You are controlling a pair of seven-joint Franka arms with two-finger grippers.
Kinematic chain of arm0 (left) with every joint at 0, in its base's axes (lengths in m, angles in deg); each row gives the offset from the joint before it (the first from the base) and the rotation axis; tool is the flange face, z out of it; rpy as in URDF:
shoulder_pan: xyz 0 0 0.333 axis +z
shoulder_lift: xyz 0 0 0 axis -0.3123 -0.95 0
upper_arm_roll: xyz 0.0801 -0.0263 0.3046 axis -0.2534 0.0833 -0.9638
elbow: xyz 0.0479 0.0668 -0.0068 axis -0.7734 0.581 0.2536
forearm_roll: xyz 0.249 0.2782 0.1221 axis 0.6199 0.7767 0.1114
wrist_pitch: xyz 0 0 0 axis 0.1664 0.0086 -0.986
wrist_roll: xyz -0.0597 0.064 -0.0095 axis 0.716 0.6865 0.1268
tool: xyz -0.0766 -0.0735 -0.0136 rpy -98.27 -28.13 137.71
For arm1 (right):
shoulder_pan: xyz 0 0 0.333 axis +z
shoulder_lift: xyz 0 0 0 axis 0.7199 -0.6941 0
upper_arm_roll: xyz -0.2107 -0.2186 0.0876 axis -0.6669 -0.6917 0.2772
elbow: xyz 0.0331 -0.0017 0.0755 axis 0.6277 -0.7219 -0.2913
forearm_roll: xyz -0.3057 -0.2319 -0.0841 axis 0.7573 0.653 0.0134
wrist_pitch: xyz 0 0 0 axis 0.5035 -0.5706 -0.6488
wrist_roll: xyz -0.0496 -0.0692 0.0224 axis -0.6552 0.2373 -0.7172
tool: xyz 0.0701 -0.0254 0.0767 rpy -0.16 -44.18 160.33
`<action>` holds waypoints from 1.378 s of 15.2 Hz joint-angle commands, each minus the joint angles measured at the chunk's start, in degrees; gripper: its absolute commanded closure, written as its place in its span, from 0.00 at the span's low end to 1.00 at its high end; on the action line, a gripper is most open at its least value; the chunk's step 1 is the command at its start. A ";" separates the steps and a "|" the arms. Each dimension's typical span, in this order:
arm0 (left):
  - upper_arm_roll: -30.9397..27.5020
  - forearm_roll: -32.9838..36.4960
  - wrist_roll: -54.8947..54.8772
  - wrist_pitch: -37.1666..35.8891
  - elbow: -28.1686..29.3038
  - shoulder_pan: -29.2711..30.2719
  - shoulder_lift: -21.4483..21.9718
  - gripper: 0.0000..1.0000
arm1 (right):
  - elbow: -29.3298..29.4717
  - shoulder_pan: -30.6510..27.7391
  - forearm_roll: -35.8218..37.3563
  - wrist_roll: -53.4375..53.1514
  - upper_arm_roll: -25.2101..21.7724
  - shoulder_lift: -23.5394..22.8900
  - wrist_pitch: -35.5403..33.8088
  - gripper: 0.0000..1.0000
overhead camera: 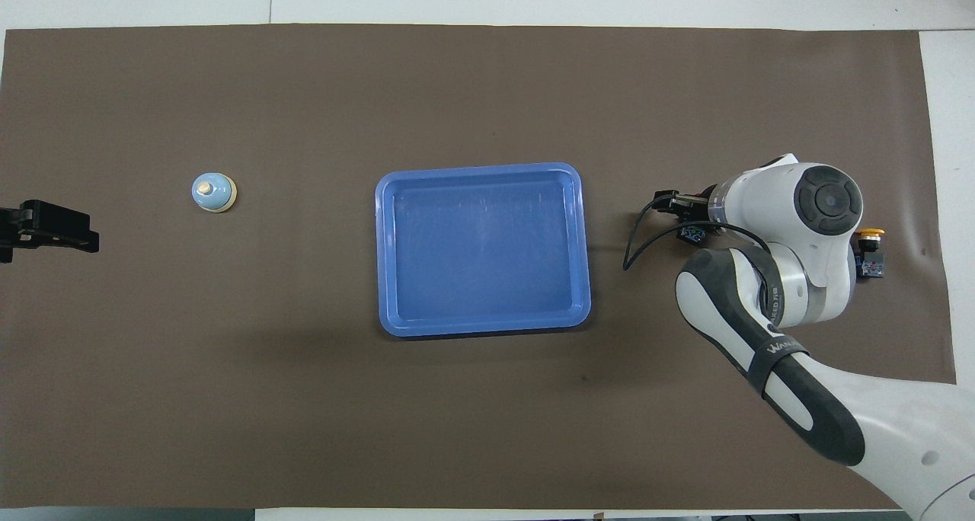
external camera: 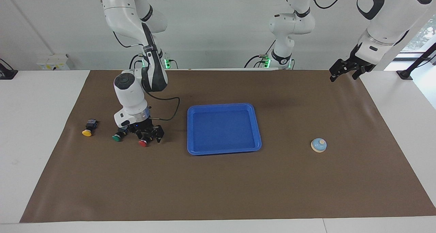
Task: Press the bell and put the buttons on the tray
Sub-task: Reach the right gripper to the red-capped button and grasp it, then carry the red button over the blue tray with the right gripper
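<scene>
- Right gripper [external camera: 149,136] sat low over the red button [external camera: 143,143], fingers spread either side of its body.
- Left gripper [external camera: 344,70] waited, spread, empty.
- Tray [external camera: 259,137] lay mid-mat; bell [external camera: 318,145] toward the left arm's end.

Three black-bodied push buttons [external camera: 117,135] – one yellow-capped, one green, one red – one bright blue plastic tray [external camera: 223,152], one light-blue domed bell [external camera: 318,145].

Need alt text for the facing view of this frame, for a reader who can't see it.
The right gripper, open, is low over the red button, its fingers straddling the button's black body. The green button and yellow button lie in the same row, beside an empty blue tray. The left gripper waits open, raised at the left arm's end, where the bell stands.
</scene>
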 commanded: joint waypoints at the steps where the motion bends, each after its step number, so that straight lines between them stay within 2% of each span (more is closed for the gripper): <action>1: 0.02 0.18 0.35 -0.51 1.22 0.06 1.38 0.00 | 0.16 -0.28 -1.14 -0.63 0.13 -0.30 0.40 0.06; 2: 0.02 0.18 0.35 -0.51 1.22 0.06 1.38 0.00 | 0.16 -0.45 -1.14 -0.63 0.13 -0.30 0.22 0.11; 3: 0.02 0.18 0.35 -0.51 1.22 0.06 1.38 0.00 | -0.01 -0.45 -1.14 -0.54 0.13 -0.22 -0.13 0.21; 4: 0.02 0.18 0.35 -0.51 1.22 0.06 1.38 0.00 | -0.36 -0.45 -1.14 -0.54 0.13 -0.13 -0.39 0.38; 7: 0.02 0.18 0.35 -0.51 1.22 0.06 1.38 0.00 | -0.81 -0.28 -1.14 -0.28 0.13 0.31 -2.85 0.99; 12: 0.02 0.18 0.35 -0.51 1.22 0.06 1.38 0.00 | 1.64 -0.01 -1.05 0.43 0.13 0.31 -5.56 1.00; 16: 0.02 0.18 0.35 -0.51 1.22 0.06 1.38 0.00 | 15.34 2.00 -2.27 -0.10 0.48 -0.91 -20.14 1.00; 18: 0.02 0.18 0.35 -0.51 1.22 0.06 1.38 0.00 | 19.39 5.86 -5.61 -1.93 0.39 -1.97 -22.80 1.00; 21: 0.02 0.09 0.35 -0.51 1.22 0.06 1.38 0.00 | 20.90 12.62 -5.62 -5.98 0.39 -2.58 -22.73 1.00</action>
